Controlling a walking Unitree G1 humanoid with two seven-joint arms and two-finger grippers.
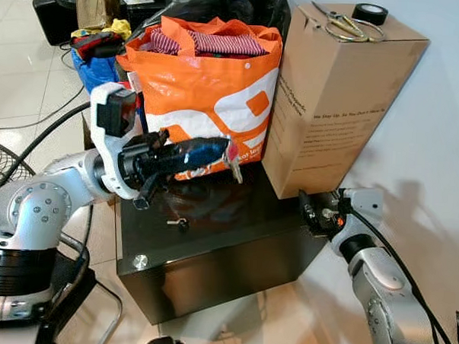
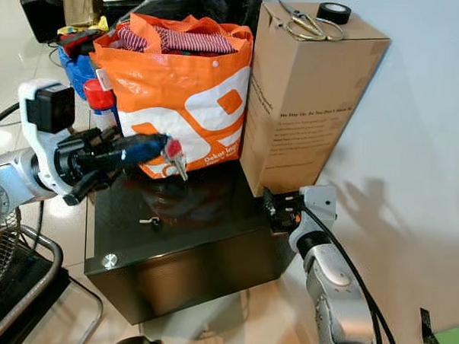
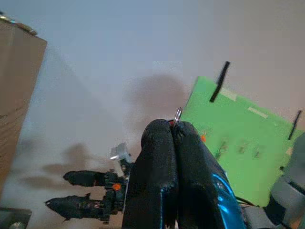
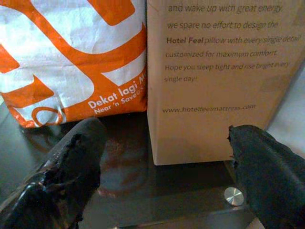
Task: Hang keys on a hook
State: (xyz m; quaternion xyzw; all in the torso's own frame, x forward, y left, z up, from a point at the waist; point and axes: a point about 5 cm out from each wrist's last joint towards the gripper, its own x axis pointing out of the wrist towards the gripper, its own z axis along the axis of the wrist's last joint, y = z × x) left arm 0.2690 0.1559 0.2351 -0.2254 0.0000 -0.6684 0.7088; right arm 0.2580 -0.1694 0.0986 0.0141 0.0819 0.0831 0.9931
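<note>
Pinching the keys [image 1: 232, 161] between pressed-together fingers, the left pincer [image 1: 215, 152] holds them above the black bench [image 1: 211, 240], just in front of the orange bag [image 1: 210, 95]. The carry step is in hand, I judge; small hooks can be made out on the green board, so the next move calls for reaching one. Near the bench's right edge, the right pincer [image 4: 162, 171] hangs spread and idle before the cardboard box [image 1: 331, 108].

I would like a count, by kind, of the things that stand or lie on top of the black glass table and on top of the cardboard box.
Orange bag: 1
Cardboard box: 1
Scissors: 1
Roll of black tape: 1
Small key on the table: 1
Total: 5
</note>
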